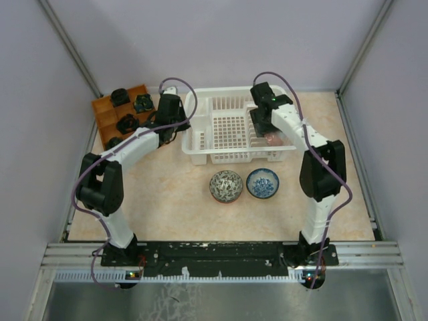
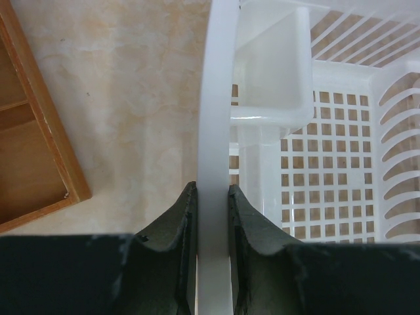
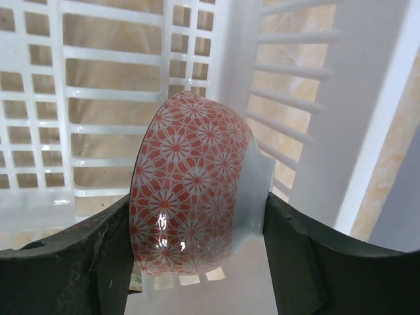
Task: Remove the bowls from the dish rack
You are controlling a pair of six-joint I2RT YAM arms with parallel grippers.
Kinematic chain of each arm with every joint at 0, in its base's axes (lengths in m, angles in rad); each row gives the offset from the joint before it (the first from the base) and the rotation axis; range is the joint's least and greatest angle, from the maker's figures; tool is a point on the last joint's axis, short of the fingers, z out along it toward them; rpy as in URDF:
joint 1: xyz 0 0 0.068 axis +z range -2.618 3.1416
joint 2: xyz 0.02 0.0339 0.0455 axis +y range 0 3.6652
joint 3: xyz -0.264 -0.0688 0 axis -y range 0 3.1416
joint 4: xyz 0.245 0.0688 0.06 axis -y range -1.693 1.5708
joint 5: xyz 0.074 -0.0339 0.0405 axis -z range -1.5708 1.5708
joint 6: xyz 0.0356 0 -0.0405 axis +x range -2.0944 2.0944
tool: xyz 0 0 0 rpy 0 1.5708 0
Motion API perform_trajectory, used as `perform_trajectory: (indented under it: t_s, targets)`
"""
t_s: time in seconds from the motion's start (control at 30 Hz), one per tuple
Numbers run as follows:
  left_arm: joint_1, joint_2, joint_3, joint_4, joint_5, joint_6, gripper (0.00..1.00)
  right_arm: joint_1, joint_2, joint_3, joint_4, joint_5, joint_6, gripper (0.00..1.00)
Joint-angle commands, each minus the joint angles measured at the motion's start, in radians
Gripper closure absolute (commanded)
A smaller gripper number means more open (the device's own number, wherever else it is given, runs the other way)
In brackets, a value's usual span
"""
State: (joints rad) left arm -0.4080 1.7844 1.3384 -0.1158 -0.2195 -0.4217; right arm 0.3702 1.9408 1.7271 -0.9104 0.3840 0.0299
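Top view: the left gripper (image 1: 175,126) sits at the rim of the large white plastic dish rack (image 1: 227,157), and the right gripper (image 1: 267,130) is inside it. Nearer the bases than both, a grey-and-white patterned round bowl (image 1: 226,186) and a blue-speckled round bowl (image 1: 263,182) rest on the counter (image 1: 167,200). Left wrist: the gripper is clenched on that rim. Right wrist: the gripper grasps an orange-red, white-flowered ceramic bowl (image 3: 190,190) — on edge between its fingers.

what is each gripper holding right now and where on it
Left gripper clamps the dish rack by its left rim. Right gripper pinches the orange-red bowl, on edge in the rack, across its mouth and base.
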Motion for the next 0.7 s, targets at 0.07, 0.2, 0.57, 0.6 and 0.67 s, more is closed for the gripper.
perform_trajectory:
  t_s: [0.07, 0.2, 0.57, 0.6, 0.67]
  targets:
    - [0.009, -0.009, -0.022, -0.028, -0.023, 0.009, 1.0, -0.028, -0.074, 0.038, 0.091, -0.061, 0.063, 0.64]
    - [0.009, -0.012, -0.025, -0.027, -0.023, 0.008, 1.0, -0.063, -0.089, -0.002, 0.168, -0.104, 0.106, 0.63]
    - [0.009, -0.018, -0.033, -0.025, -0.023, 0.006, 1.0, -0.118, -0.114, -0.093, 0.298, -0.241, 0.189, 0.62]
    - [0.01, -0.018, -0.033, -0.026, -0.023, 0.006, 1.0, -0.12, -0.113, -0.095, 0.303, -0.252, 0.191, 0.62]
    - [0.009, -0.02, -0.033, -0.026, -0.025, 0.006, 1.0, -0.122, -0.112, -0.104, 0.316, -0.28, 0.194, 0.62]
